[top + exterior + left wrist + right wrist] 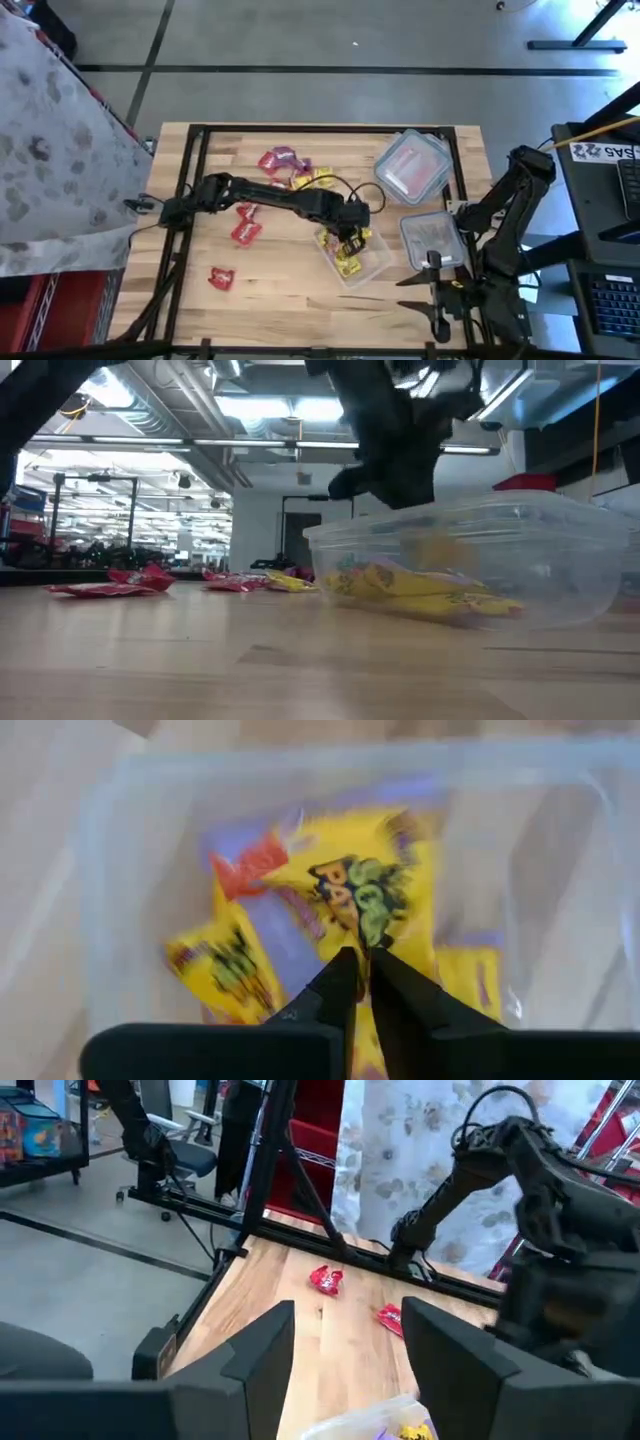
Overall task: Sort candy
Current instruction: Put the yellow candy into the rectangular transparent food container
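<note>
On the wooden counter (300, 290), a clear open tub (357, 257) is taken as the landmark. The left arm is stretched across the counter to it, and the left gripper (350, 238) is held directly over the tub's inside. In the left wrist view the two dark fingers (335, 985) are seen pressed almost together, with a yellow candy packet (372, 892) at their tips; whether the packet is pinched or only lies just beyond them cannot be told. More yellow candy (420, 585) is piled on the tub's floor under the gripper. The right arm is parked at the counter's edge on the far side of the tub from the left arm's base, and the right gripper (345, 1345) is seen with its fingers spread wide and nothing between them. Beside the tub, toward the right arm, a second clear container (432, 240) is placed, and beyond that a lidded container with red contents (412, 166). A cluster of red, yellow and purple candy (290, 170) is scattered beyond the tub, across the left arm. Three red packets (245, 232) (221, 278) are set apart, toward the left arm's base.
</note>
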{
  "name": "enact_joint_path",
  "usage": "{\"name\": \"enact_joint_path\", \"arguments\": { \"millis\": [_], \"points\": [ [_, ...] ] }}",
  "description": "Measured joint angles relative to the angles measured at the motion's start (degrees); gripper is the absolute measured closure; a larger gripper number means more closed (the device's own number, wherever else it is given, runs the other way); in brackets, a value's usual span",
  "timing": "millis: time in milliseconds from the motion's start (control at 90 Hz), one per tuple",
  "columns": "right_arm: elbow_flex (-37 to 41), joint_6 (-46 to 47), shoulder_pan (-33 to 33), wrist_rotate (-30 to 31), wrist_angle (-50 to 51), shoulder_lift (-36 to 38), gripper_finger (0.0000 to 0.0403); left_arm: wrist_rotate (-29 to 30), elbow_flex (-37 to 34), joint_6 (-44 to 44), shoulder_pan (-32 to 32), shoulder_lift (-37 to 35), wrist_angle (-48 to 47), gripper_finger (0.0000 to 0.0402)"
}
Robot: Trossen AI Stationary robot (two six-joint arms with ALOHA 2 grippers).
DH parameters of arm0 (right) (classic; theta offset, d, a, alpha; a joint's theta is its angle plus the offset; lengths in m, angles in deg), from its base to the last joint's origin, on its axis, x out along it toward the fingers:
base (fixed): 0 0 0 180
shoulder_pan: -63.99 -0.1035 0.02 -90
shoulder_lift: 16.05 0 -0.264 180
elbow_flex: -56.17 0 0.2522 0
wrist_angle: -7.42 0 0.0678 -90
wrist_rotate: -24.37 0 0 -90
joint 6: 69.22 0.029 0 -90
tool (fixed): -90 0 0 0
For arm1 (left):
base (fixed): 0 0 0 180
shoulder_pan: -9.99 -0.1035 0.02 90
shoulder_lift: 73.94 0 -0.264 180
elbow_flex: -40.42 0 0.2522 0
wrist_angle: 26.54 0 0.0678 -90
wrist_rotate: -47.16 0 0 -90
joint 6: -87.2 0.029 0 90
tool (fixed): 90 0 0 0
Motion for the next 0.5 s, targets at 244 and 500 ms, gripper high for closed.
{"name": "enact_joint_path", "arguments": {
  "millis": [244, 500],
  "points": [
    [0.04, 3.25, -0.02, -0.85, 2.08, -0.24, 0.0231, 1.45, -0.1, 1.01, -2.03, -0.2, -1.6, 0.0337],
    [0.04, 5.13, -0.04, -1.49, 3.91, -0.26, 0.0231, 3.1, 3.7, 6.96, -3.26, -7.27, -14.66, 0.0345]
  ]
}}
